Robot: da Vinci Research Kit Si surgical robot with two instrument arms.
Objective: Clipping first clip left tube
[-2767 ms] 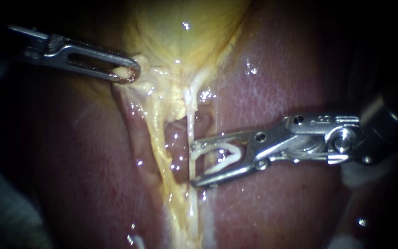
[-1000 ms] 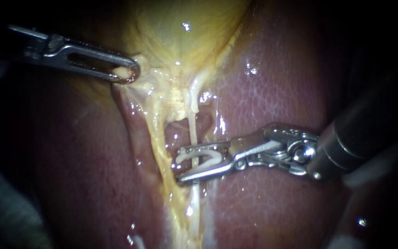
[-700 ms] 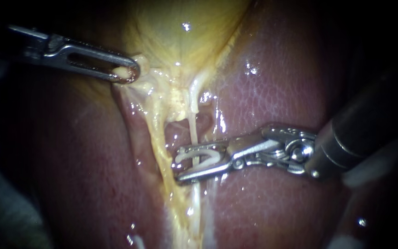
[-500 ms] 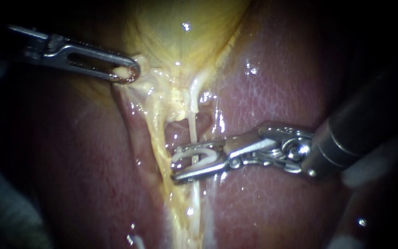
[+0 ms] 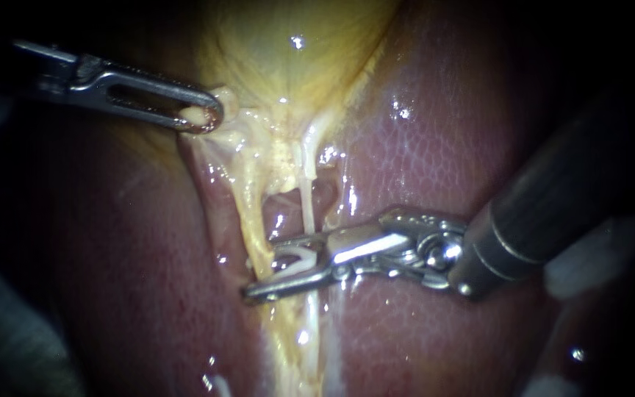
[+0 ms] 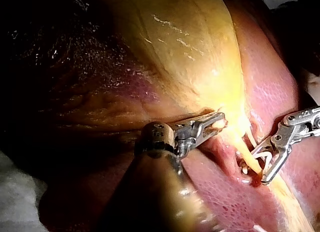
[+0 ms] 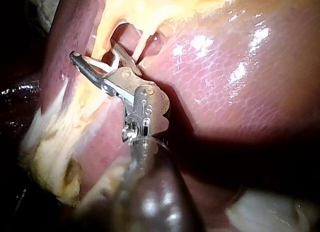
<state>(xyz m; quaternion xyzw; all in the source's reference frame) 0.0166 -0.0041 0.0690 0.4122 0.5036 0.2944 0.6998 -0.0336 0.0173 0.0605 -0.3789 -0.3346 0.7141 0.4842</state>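
Running down from the gallbladder (image 5: 288, 66), the soft, slick left tube (image 5: 253, 220) seems to sit within the wide jaws of my right instrument (image 5: 261, 267), which cradle a clip (image 5: 297, 257), so squeeze squarely there; my left instrument (image 5: 203, 117) pinches the gallbladder's edge.

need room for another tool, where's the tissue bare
Bare liver right of the tubes above the right instrument, and left of them below the left instrument gripping the gallbladder. Crowded at the tubes, where the right jaws hold the clip.
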